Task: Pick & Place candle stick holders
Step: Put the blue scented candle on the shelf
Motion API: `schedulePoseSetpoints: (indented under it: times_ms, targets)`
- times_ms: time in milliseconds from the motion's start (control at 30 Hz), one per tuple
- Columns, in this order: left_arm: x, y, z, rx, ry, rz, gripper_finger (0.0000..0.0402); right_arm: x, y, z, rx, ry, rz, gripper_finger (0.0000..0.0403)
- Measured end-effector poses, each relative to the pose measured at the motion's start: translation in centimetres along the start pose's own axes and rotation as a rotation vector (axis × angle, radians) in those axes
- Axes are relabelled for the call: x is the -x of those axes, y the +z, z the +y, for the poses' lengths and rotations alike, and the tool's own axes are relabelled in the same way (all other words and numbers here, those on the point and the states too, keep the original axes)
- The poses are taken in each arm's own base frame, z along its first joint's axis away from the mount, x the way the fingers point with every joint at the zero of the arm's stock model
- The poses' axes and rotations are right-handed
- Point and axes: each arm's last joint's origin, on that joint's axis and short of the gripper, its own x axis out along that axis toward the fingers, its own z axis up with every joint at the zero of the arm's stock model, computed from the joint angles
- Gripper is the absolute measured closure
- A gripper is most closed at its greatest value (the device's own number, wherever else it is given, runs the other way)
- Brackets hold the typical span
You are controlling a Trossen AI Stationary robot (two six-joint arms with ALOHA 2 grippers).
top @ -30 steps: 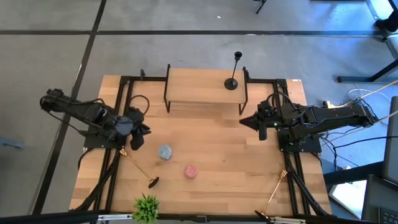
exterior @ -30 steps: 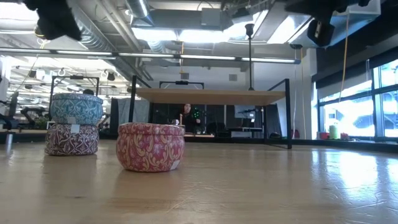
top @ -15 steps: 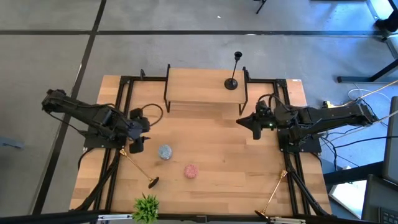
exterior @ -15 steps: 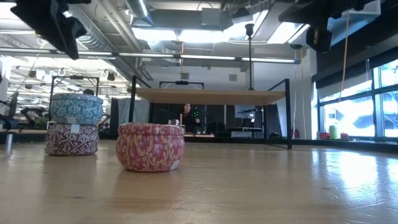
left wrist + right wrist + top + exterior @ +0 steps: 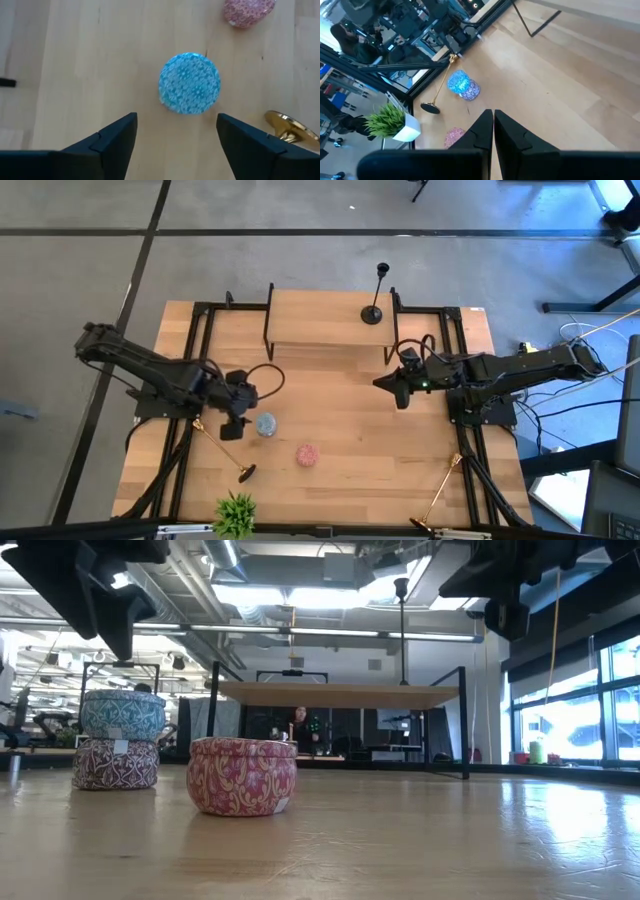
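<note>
Since the earlier frame, both arms have reached inward. The left tool (image 5: pixel 232 430), fingers spread, hovers above the blue tin (image 5: pixel 265 424), just beside the lying gold holder (image 5: pixel 220 447). Step in hand: approach. Next move likely calls for shifting onto its thin stem. The right tool (image 5: pixel 400 397) is pressed together. The black holder (image 5: pixel 377 295) stands on the shelf (image 5: pixel 320 320); another gold holder (image 5: pixel 440 490) lies at the bench's (image 5: pixel 360 430) right edge.

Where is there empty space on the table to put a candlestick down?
Bare wood lies between the pink tin and the fallen gold holder on the right. It is crowded near the left gripper, the blue tin and the other fallen holder.
</note>
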Motion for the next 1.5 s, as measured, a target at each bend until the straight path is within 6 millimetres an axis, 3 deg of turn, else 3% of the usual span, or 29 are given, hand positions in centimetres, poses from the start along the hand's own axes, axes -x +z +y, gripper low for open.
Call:
schedulePoseSetpoints:
  times_ms: [300,1267,1500]
  targets:
    - [-1.5,0.8,-0.8,0.010,-0.079,0.030,0.0116,0.0,0.0,0.0,-0.003,0.001,-0.001,0.0385]
    - [-2.5,1.6,-1.0,-0.037,-0.029,-0.013,0.0113,0.0,-0.1,0.0,0.006,0.015,0.018,0.0385]
    - [-3.9,1.9,-1.2,-0.027,-0.010,0.025,0.0113,0.0,-0.1,0.0,0.007,0.015,0.018,0.0385]
